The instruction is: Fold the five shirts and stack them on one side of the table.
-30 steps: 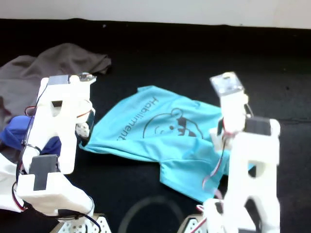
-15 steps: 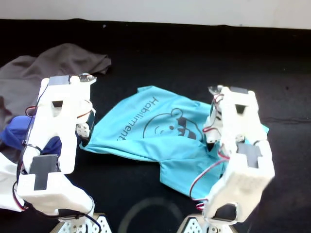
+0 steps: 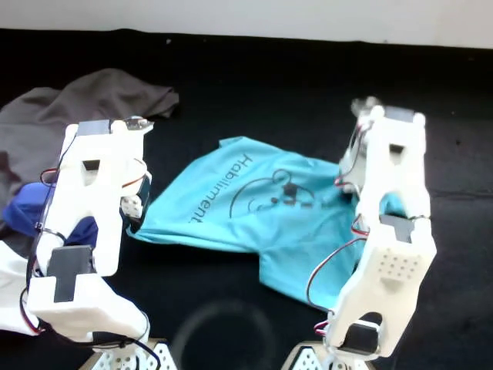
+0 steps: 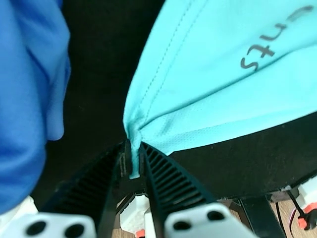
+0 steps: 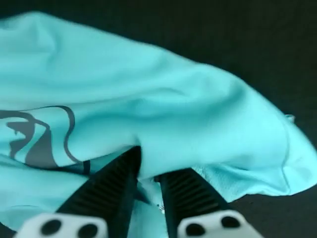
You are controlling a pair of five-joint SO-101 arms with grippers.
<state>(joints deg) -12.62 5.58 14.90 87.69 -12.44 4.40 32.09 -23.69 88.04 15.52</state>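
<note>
A turquoise shirt (image 3: 223,212) with a dark print lies crumpled in the middle of the black table. My left gripper (image 3: 132,216) is at the shirt's left corner, and in the left wrist view the left gripper (image 4: 132,154) is shut on a pinched fold of the turquoise shirt (image 4: 223,84). My right gripper (image 3: 344,179) is down on the shirt's right part. In the right wrist view the right gripper (image 5: 148,181) has its jaws nearly together with a ridge of the turquoise shirt (image 5: 148,94) between them.
A grey shirt (image 3: 77,108) lies bunched at the back left. A blue shirt (image 3: 27,210) sits behind the left arm, and the blue shirt (image 4: 25,99) lies close beside the left gripper. White cloth (image 3: 6,289) shows at the left edge. The bare table (image 3: 269,85) stretches behind the shirt.
The right arm has swung forward from upright and brought its gripper down onto the shirt's right part, which has bunched and wrinkled the print. The left arm has kept still.
</note>
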